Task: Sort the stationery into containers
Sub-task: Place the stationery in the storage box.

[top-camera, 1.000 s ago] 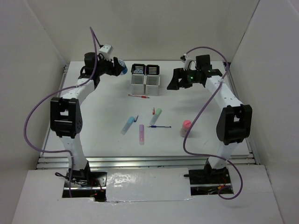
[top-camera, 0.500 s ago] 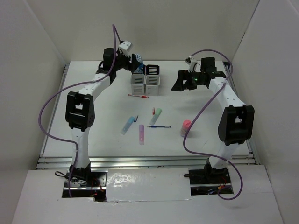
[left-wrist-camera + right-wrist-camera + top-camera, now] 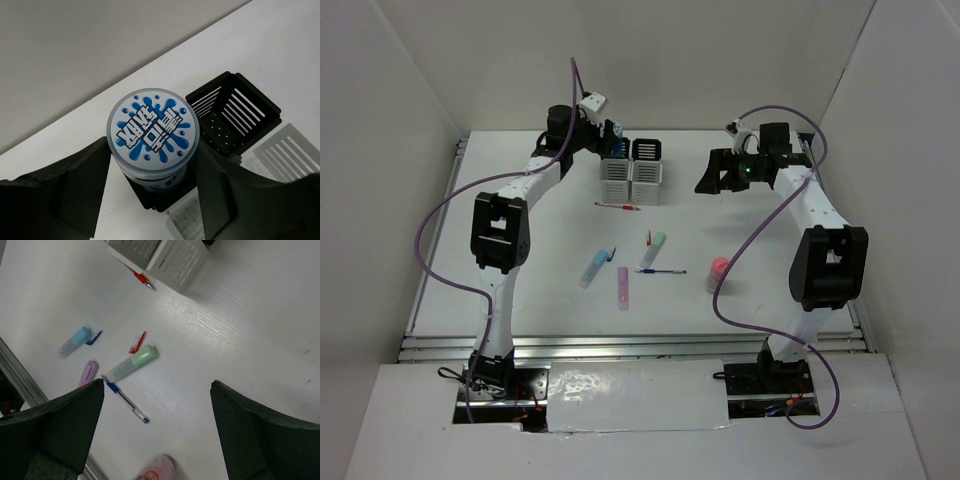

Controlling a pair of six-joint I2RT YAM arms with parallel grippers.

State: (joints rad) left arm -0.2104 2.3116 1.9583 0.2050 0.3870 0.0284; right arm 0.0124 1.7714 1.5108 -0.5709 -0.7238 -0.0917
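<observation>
My left gripper is shut on a blue round roll with a white and blue splash label. It holds the roll at the mouth of the back-left black cup of the containers. Whether the roll's lower part is inside the cup is hidden. The other black cup holds nothing I can see. My right gripper is open and holds nothing, right of the cups and above the table; it also shows in the right wrist view.
A red pen lies in front of the white cups. Mid-table lie a blue stick, a purple stick, a green stick, a blue pen and a pink-capped tube.
My left gripper has carried the blue roll to the right, from the table's back left to over the back-left black cup. The right gripper has drifted slightly right.
</observation>
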